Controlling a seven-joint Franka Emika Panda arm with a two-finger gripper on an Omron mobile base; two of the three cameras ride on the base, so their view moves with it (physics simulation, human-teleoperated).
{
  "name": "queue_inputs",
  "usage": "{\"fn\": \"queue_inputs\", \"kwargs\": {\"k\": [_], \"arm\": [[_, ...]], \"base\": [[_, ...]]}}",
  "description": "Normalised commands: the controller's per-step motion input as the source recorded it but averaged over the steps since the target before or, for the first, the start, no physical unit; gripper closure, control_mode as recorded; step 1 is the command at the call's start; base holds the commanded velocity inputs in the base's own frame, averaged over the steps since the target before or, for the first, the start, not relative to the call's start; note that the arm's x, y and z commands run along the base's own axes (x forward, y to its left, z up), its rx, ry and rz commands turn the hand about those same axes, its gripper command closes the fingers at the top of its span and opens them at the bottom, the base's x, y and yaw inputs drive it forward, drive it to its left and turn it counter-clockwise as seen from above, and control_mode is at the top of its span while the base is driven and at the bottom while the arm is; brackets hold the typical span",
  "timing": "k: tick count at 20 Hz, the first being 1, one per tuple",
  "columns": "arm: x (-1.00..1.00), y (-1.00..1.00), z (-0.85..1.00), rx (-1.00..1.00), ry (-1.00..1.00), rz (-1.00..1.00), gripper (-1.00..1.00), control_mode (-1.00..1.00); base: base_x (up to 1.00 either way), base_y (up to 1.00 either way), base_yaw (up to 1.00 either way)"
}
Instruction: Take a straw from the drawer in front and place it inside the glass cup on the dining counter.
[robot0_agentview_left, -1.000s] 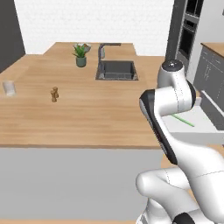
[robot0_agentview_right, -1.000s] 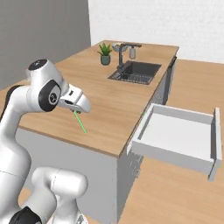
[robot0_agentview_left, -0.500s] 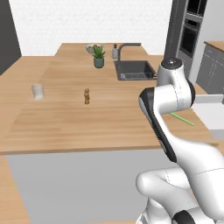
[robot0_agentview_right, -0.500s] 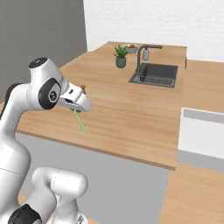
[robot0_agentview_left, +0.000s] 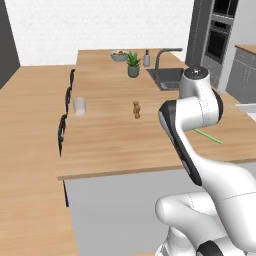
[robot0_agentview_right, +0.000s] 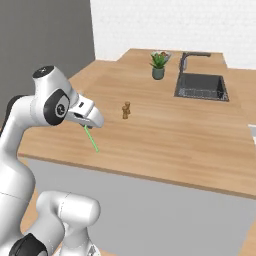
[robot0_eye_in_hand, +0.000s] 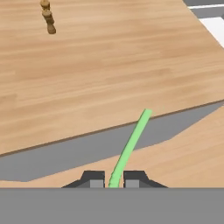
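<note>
A: The whole picture has swung since half a second ago; that is the base turning, not the things shifting; the glass cup (robot0_agentview_left: 79, 105) now sits further into the left base view, and chair backs (robot0_agentview_left: 62, 131) have come in along the near-left edge of the tabletop (robot0_agentview_left: 115, 140); the drawer that showed at the right of both base views is almost gone from them.

B: And the tool (robot0_eye_in_hand: 113, 180)? Same as before; its two dark tips are drawn in tight on the lower end of the straw (robot0_eye_in_hand: 130, 146); the green stick runs up and away from them, tilted a little to the right in the hand view.

A: In the right base view the straw (robot0_agentview_right: 91, 139) hangs down from the tool (robot0_agentview_right: 86, 124), in front of the near edge of the tabletop (robot0_agentview_right: 165, 135); in the left base view only its far end pokes out past the arm, green against the wood (robot0_agentview_left: 208, 136).

B: The left base view gives us the cup, standing upright near the left edge, well apart from the straw; the wooden shakers (robot0_agentview_left: 136, 109) stand between the two.

A: The right base view offers the sink (robot0_agentview_right: 200, 86) and the potted plant (robot0_agentview_right: 159, 65) at the far end; the hand view catches the shakers (robot0_eye_in_hand: 47, 17) at its top left.
</note>
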Motion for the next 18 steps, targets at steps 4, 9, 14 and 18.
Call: {"fn": "queue_inputs", "kwargs": {"k": [4,9,14,18], "arm": [[0.0,0.0,0.0,0.0,0.0,0.0,1.0,1.0],[0.0,0.0,0.0,0.0,0.0,0.0,1.0,1.0],[0.0,0.0,0.0,0.0,0.0,0.0,1.0,1.0],[0.0,0.0,0.0,0.0,0.0,0.0,1.0,1.0]], "base": [[0.0,1.0,-0.23],[0.0,1.0,-0.27],[0.04,1.0,-0.34],[0.08,1.0,-0.38]]}}
